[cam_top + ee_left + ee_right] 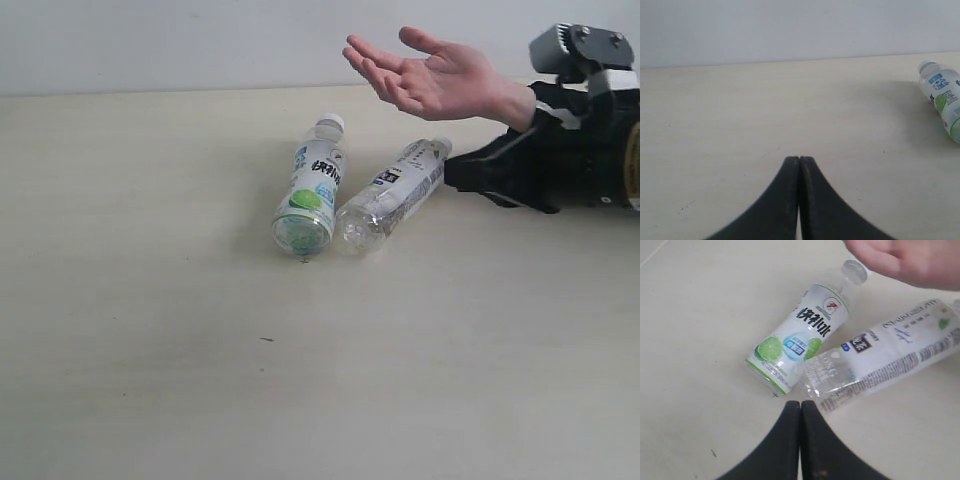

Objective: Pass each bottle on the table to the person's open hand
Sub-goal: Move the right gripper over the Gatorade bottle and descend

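Two bottles lie on their sides on the table (150, 300), bases nearly touching. One is the green-and-white labelled bottle (312, 185) (802, 335) (942, 97), the other a white-labelled bottle (395, 192) (890, 360). The person's open hand (440, 80) (910, 260) hovers palm up behind them, off a black sleeve (548, 100). My right gripper (450, 172) (800, 403) reaches in from the right, shut and empty; in its wrist view the tips sit just short of the bottles' bases. My left gripper (799, 159) is shut and empty over bare table, far from the green-and-white bottle.
The right arm's grey wrist housing (580, 50) stands at the far right next to the person's sleeve. A pale wall (200, 40) runs behind the table's back edge. A small dark speck (266, 339) marks the tabletop in front of the bottles.
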You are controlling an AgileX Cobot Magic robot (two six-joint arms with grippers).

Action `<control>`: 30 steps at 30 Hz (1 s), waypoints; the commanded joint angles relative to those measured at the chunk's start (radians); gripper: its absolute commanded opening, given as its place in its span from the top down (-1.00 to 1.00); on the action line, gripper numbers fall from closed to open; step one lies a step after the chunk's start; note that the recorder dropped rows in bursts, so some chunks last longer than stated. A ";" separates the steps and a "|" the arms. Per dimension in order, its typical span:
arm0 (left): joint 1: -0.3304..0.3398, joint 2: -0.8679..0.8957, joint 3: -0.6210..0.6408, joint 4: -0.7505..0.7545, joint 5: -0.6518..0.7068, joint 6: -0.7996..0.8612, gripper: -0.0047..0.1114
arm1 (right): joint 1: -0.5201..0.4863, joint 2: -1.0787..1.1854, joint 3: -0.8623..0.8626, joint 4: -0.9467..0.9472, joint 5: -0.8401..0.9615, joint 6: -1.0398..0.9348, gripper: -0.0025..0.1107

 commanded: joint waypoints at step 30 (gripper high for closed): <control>-0.001 -0.005 0.003 0.003 -0.007 -0.003 0.88 | 0.126 0.140 -0.575 -0.273 0.497 -0.225 0.78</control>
